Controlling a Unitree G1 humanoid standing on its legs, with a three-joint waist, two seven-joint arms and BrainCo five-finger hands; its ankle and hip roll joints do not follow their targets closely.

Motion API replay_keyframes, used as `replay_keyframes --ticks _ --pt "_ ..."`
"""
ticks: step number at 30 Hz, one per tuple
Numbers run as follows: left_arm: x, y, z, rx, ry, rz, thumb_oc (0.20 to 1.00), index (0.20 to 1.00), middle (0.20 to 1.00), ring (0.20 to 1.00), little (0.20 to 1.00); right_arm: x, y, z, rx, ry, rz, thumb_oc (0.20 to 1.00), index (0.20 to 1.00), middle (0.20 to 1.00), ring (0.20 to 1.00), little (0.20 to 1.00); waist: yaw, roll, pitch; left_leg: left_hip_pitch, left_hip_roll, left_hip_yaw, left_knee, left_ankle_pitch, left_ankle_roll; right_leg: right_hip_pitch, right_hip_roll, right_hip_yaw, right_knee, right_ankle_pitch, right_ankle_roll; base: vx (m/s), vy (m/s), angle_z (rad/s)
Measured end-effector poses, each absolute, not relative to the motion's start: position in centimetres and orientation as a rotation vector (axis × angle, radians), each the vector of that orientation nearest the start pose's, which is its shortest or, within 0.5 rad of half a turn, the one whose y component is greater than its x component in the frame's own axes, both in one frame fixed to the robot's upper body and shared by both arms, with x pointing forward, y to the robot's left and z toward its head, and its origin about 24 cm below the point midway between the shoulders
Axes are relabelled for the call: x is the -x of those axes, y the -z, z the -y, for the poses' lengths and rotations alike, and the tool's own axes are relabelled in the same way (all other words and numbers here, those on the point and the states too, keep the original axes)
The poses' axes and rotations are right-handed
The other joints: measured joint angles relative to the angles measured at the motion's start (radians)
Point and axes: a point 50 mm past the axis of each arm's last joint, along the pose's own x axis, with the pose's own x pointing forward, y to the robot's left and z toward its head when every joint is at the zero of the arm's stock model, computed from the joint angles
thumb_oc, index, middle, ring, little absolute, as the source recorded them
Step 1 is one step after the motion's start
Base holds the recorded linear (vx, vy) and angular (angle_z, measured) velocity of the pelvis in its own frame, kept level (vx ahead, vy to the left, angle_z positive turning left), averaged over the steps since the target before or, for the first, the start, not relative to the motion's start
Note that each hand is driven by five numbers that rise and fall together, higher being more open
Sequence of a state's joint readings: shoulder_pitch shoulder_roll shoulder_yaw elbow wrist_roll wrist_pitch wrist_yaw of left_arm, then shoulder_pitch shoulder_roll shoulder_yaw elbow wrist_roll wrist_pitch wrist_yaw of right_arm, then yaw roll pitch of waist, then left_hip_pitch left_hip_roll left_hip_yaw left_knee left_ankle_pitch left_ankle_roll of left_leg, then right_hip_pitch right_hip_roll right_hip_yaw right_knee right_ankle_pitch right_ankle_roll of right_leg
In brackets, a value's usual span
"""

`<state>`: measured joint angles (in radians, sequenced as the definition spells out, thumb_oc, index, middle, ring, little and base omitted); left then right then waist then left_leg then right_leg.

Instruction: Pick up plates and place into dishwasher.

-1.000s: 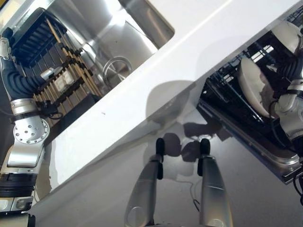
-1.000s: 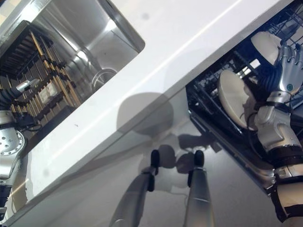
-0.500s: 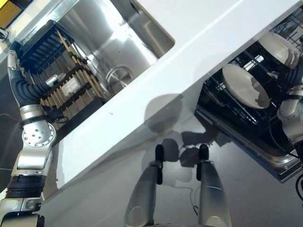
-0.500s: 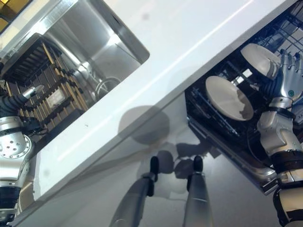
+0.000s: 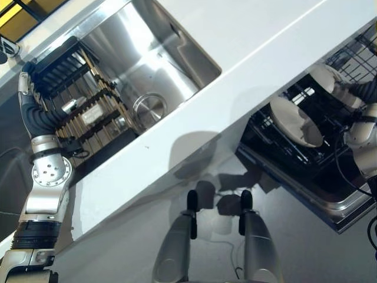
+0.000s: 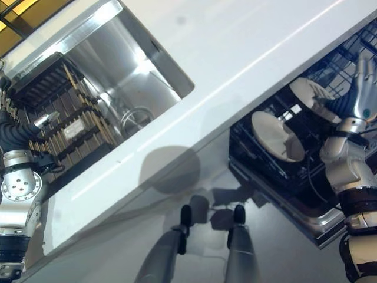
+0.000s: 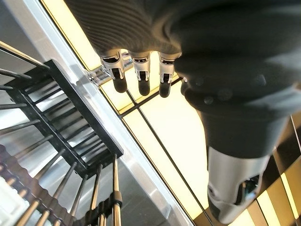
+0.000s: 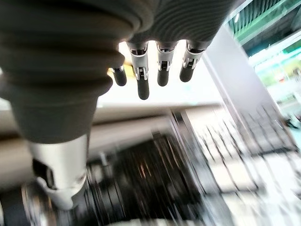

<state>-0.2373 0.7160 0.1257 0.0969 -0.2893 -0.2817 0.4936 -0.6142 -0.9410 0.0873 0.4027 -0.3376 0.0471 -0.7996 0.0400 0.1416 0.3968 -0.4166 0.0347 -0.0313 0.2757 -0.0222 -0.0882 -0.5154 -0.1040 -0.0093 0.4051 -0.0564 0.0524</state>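
Two round cream-white plates stand tilted on edge in the black wire rack (image 6: 277,177) of the open dishwasher, which is pulled out below the long white countertop (image 5: 235,65). The nearer plate (image 6: 277,137) leans in the middle of the rack; the farther plate (image 6: 313,94) sits beyond it, toward the rack's back.

The robot's right hand (image 6: 364,88) is raised over the rack, just beside the farther plate, its silver fingers extended and spread, holding nothing. The right wrist view shows the same: fingers (image 8: 162,66) straight in a row, with the dark rack blurred past them. Whether the fingertips touch the farther plate cannot be told.

On the other side of the countertop, a stainless-steel sink basin (image 5: 147,65) is set into the surface, with a round metal drain (image 5: 148,108) at its bottom. A dark dish-drying rack with wooden pegs (image 5: 82,106) sits at the sink's left end. The robot's left hand (image 5: 25,82) is held up beside that drying rack; its fingers (image 7: 141,75) hang relaxed and straight in the left wrist view, gripping nothing.
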Motion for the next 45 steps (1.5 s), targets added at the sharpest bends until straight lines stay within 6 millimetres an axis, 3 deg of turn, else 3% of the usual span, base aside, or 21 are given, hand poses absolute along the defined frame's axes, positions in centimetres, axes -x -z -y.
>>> replay_keyframes --ticks 4,11,18,24,30,35,40,45 --pt "-26.8 -17.9 -30.5 -0.288 -0.548 0.580 1.000 1.000 1.000 1.000 1.000 -29.7 -25.0 32.3 1.059 1.018 0.718 1.000 1.000 1.000 1.000 1.000 -0.001 -0.011 -0.024 0.024 0.000 0.004 -0.020 0.000 0.001 0.025 0.000 0.001 -0.023 0.003 0.002 0.03 0.015 -0.01" --pt "-26.5 -16.7 -30.7 -0.275 -0.552 0.549 1.000 1.000 1.000 1.000 1.000 -28.6 -22.3 32.5 0.966 1.034 0.683 1.000 1.000 1.000 1.000 1.000 -0.005 -0.019 -0.041 0.063 0.002 0.010 -0.035 -0.001 0.002 0.063 0.001 0.002 -0.037 0.004 0.003 0.03 0.024 -0.02" --pt "-26.0 -15.8 -31.2 -0.322 -0.571 0.519 1.000 1.000 1.000 1.000 1.000 -28.2 -17.5 32.0 0.708 1.006 0.520 1.000 1.000 1.000 1.000 1.000 -0.028 -0.016 -0.042 0.066 -0.004 0.035 -0.036 -0.005 0.008 0.046 -0.002 0.029 -0.027 0.001 0.008 0.00 0.064 -0.09" --pt "-25.9 -15.1 -31.4 -0.323 -0.601 0.498 1.000 1.000 1.000 1.000 1.000 -29.0 -15.5 31.0 0.427 0.926 0.412 1.000 1.000 1.000 1.000 1.000 -0.027 -0.001 -0.043 0.048 -0.010 0.060 -0.033 -0.007 0.013 0.002 -0.011 0.040 0.001 -0.002 0.010 -0.02 0.089 -0.09" --pt "-26.2 -14.5 -31.2 -0.301 -0.635 0.487 1.000 1.000 1.000 1.000 1.000 -29.9 -15.9 30.8 0.290 0.938 0.404 1.000 1.000 1.000 1.000 1.000 -0.027 0.051 -0.025 -0.002 -0.023 0.070 -0.018 -0.002 0.019 -0.062 -0.021 0.055 0.035 -0.003 0.012 -0.03 0.047 -0.01" --pt "-26.1 -14.5 -31.3 -0.292 -0.654 0.491 1.000 1.000 1.000 1.000 1.000 -30.1 -14.6 30.9 0.225 0.983 0.348 1.000 1.000 1.000 1.000 1.000 -0.027 0.068 -0.015 -0.009 -0.027 0.072 -0.019 -0.001 0.021 -0.071 -0.025 0.057 0.037 -0.003 0.013 0.00 0.059 0.00" --pt "-26.1 -14.6 -31.2 -0.288 -0.653 0.499 1.000 1.000 1.000 1.000 1.000 -30.9 -15.7 30.5 0.165 0.961 0.368 1.000 1.000 1.000 1.000 1.000 -0.027 0.076 -0.003 -0.015 -0.038 0.083 -0.017 0.001 0.025 -0.091 -0.039 0.058 0.058 -0.004 0.015 0.01 0.040 -0.02" --pt "-26.1 -14.8 -31.3 -0.294 -0.653 0.505 1.000 1.000 1.000 1.000 1.000 -31.3 -15.7 30.9 0.054 0.978 0.344 1.000 1.000 1.000 1.000 1.000 -0.027 0.083 0.000 -0.032 -0.041 0.086 -0.009 0.002 0.026 -0.110 -0.040 0.063 0.065 -0.005 0.017 0.00 0.000 0.00"
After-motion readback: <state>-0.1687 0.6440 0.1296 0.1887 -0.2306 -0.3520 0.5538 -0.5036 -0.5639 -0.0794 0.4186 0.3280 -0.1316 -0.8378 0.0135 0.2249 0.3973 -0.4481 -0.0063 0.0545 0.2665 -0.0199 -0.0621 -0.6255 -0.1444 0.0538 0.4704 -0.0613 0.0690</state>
